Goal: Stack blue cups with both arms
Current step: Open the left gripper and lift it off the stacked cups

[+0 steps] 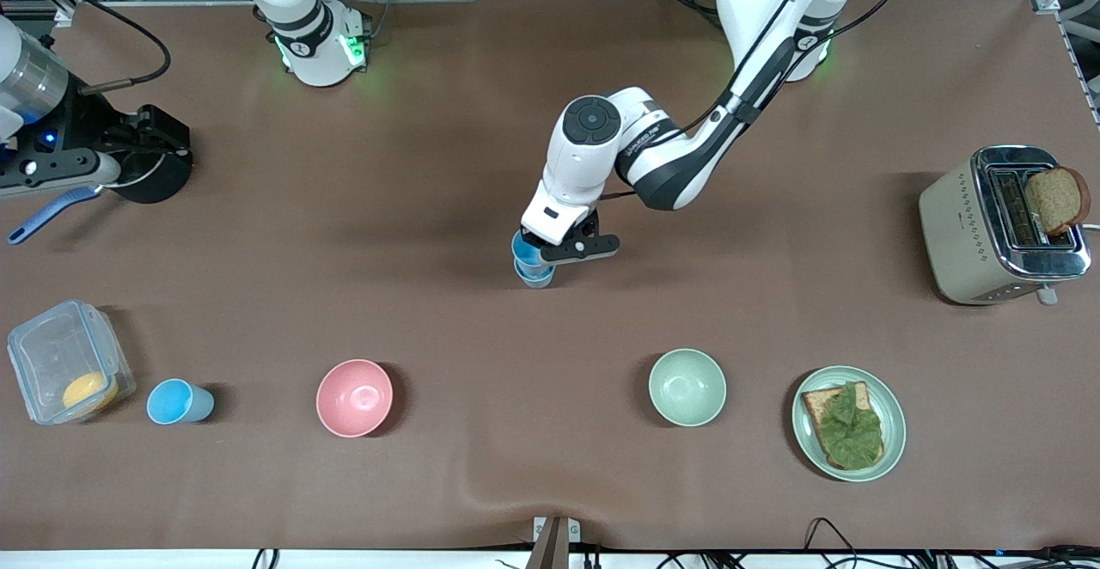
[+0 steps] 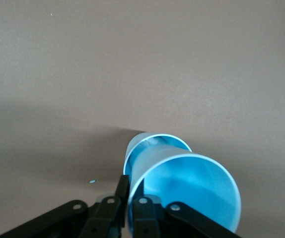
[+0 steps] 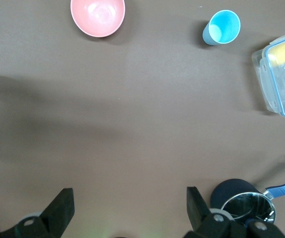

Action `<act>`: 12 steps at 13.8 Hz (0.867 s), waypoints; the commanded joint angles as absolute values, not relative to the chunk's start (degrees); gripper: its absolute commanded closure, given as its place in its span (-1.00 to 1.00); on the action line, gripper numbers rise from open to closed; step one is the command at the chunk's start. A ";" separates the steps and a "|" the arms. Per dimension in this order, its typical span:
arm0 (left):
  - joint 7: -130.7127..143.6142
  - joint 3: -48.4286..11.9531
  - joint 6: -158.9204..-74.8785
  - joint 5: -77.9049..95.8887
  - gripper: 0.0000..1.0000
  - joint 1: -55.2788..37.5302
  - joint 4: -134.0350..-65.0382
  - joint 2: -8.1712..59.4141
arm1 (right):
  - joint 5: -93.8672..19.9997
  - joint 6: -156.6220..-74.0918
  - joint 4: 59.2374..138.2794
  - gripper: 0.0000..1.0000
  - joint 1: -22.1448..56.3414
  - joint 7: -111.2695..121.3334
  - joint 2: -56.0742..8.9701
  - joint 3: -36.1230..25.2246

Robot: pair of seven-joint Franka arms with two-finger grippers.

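Two blue cups (image 1: 533, 266) stand nested mid-table. In the left wrist view the upper cup (image 2: 192, 193) leans inside the lower cup (image 2: 155, 141). My left gripper (image 1: 543, 251) (image 2: 131, 186) is over them, its fingers pinching the upper cup's rim wall, one inside and one outside. A third blue cup (image 1: 179, 401) (image 3: 222, 27) stands alone near the right arm's end, beside the pink bowl. My right gripper (image 3: 127, 208) hangs open and high over bare table with nothing between its fingers; it is at the left of the front view.
Pink bowl (image 1: 354, 397) and pale green bowl (image 1: 687, 387) sit nearer the front camera. A plate (image 1: 894, 444) holds bread with lettuce. A toaster (image 1: 971, 225) stands at the left arm's end. A clear container (image 1: 64, 363) and a dark pot (image 1: 155, 169) are at the right arm's end.
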State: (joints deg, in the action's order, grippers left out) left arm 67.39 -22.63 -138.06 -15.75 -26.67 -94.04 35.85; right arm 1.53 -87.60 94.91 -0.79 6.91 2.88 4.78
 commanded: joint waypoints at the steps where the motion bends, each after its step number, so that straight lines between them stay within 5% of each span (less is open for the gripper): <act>1: 69.96 -22.15 -137.55 -19.07 -1.00 -26.98 -92.90 34.72 | 2.99 -86.22 93.52 -1.00 -2.37 7.12 2.20 5.36; 12: 55.23 -20.92 -114.53 -15.40 -1.00 -11.36 -83.06 23.57 | 2.64 -85.96 93.43 -1.00 -1.93 7.12 2.37 5.89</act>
State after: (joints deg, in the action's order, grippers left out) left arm 59.67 -20.05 -117.20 -17.24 -15.11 -83.38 25.60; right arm 2.14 -87.02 94.71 -0.99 6.91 2.74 4.89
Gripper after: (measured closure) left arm 0.000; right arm 0.000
